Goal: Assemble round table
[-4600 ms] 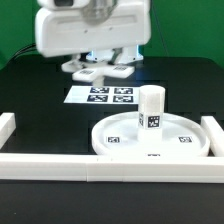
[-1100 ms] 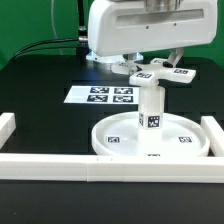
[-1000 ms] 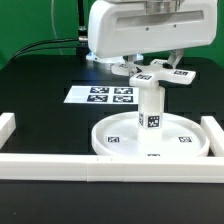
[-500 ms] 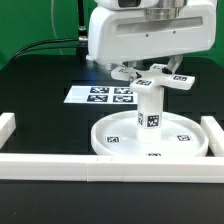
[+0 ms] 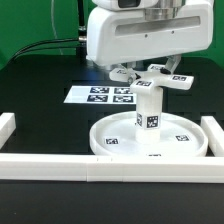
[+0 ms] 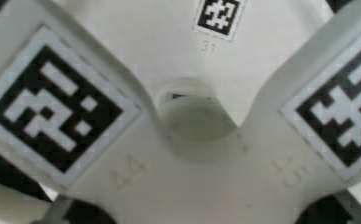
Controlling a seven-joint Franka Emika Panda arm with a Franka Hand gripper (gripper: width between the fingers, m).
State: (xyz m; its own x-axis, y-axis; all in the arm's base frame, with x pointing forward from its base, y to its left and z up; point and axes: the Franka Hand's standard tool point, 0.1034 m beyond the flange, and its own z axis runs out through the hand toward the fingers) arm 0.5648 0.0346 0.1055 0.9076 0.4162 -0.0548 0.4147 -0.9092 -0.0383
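Centre frame: gripper fingers clamp white plastic four-arm cross over white cylindrical post on rimmed round disc — next, probably: align, lower squarely.

The jaws are visible below the arm's boxy white housing, closed on the cross piece. Below them, the white plastic cross-shaped four-arm piece is blurred, its arms and black-and-white square tags cut off at the wrist view's edges.

exterior frontal, raised; wrist close on shared cross piece
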